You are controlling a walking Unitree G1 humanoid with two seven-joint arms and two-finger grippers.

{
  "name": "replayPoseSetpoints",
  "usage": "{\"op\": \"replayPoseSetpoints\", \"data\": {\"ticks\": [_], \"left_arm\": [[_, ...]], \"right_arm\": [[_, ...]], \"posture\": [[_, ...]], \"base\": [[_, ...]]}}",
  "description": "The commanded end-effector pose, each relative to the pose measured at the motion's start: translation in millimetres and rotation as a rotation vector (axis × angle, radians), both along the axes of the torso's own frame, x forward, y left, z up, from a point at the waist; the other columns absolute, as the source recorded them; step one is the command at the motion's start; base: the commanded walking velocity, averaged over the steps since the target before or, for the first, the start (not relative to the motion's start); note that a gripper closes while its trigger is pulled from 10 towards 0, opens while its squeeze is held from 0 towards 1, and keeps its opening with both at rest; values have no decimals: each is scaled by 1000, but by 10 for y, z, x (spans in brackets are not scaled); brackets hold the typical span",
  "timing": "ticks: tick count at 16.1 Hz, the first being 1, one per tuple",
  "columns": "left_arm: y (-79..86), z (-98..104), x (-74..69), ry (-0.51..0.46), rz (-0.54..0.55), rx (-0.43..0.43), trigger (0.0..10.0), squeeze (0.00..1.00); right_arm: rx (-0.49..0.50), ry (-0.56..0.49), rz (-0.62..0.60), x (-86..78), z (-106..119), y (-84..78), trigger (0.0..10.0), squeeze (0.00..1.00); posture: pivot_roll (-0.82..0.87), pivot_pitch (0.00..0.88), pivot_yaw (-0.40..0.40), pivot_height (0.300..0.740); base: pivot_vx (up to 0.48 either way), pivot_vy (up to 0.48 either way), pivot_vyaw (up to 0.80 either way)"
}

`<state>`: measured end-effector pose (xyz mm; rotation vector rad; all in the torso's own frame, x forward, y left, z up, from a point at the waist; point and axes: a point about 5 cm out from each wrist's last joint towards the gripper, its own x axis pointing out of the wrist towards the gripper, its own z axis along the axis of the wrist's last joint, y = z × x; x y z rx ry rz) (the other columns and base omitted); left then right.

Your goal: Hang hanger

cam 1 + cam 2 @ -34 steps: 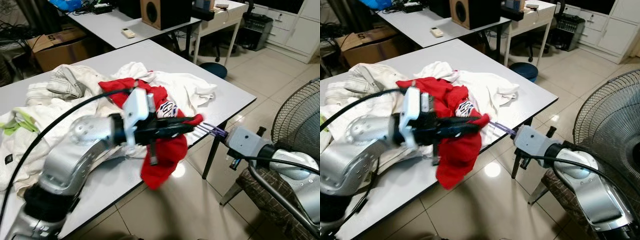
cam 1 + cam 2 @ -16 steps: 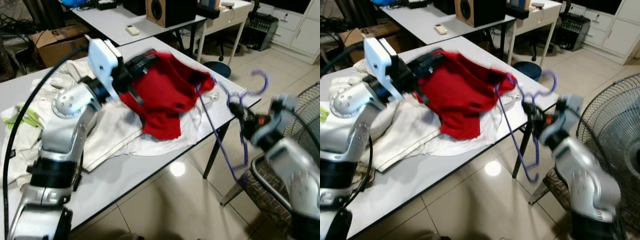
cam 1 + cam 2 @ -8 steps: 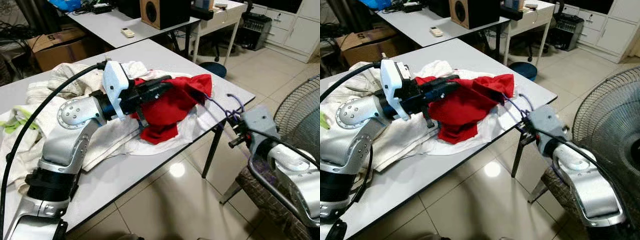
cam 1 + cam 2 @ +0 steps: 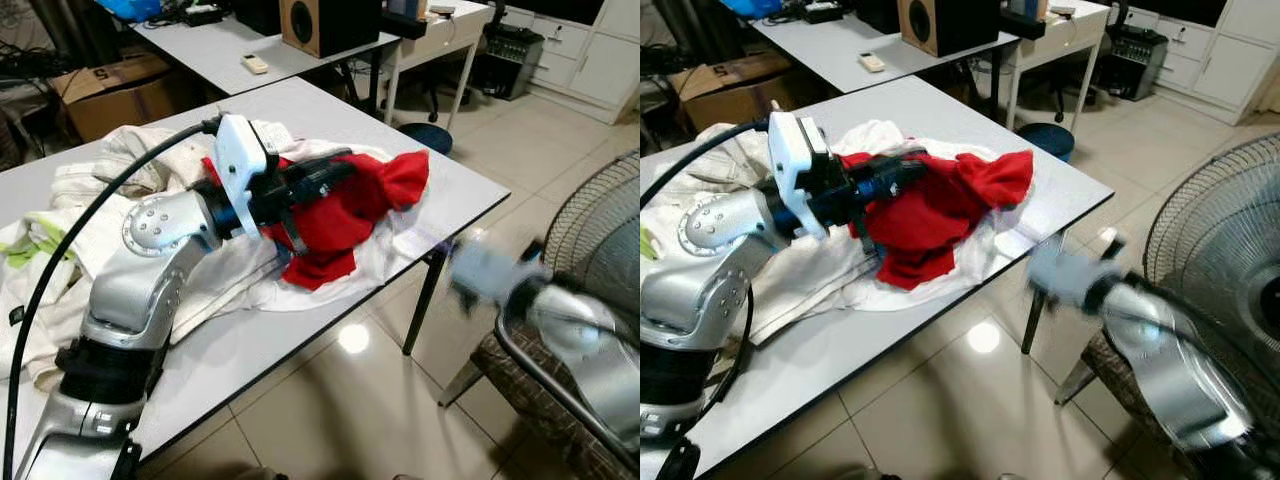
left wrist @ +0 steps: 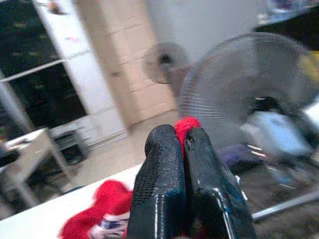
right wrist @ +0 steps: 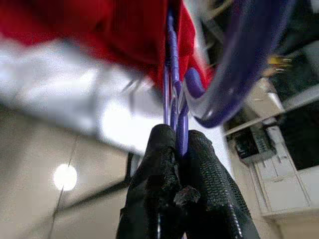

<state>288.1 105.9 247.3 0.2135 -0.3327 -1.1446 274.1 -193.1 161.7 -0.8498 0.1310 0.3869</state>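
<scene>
Gripping a fold of the red garment (image 4: 345, 215), the left gripper (image 5: 180, 144) has its two textured black fingers (image 5: 160, 174) pressed tight together, soft red fabric pinched between the tips. Garment lies crumpled, partly lifted, over a heap of white and cream clothes (image 4: 120, 200) on the smooth grey table (image 4: 300, 110), nr the front right corner. Right gripper (image 6: 179, 149), blurred in the head views just off the table edge, is clamped on the purple hanger (image 6: 172, 84): thin rounded plastic rods nipped between the black pads, curved hook (image 6: 239, 64) alongside, rods running into the red cloth. Wire-grille fan (image 4: 600, 230) at right; glossy tiled floor (image 4: 330, 400).
</scene>
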Motion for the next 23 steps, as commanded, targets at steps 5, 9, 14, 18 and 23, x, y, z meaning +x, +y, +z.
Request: {"op": "replayPoseSetpoints", "data": {"ticks": [5,9,14,18,23], "left_arm": [[-90,-210,-109,-22,-84,234,0,0],[-162,-80,-50,-115,-45,179,0,0],[-206,-131,-177,-33,-166,151,0,0],[-235,-245,-293,43,-260,203,0,0],[-238,-134,-179,-56,-146,169,0,0]], "right_arm": [[298,209,135,19,-134,200,10000,0],[-191,242,91,55,-275,-84,10000,0],[20,98,-37,215,-52,-150,10000,0],[663,264,-93,228,-159,4,10000,0],[459,470,-83,68,-487,29,10000,0]], "posture": [[-162,0,56,740],[-157,0,49,740],[-163,0,50,740],[-162,0,49,740],[-158,0,44,740]], "base": [[0,0,0],[0,0,0],[0,0,0],[0,0,0],[0,0,0]]}}
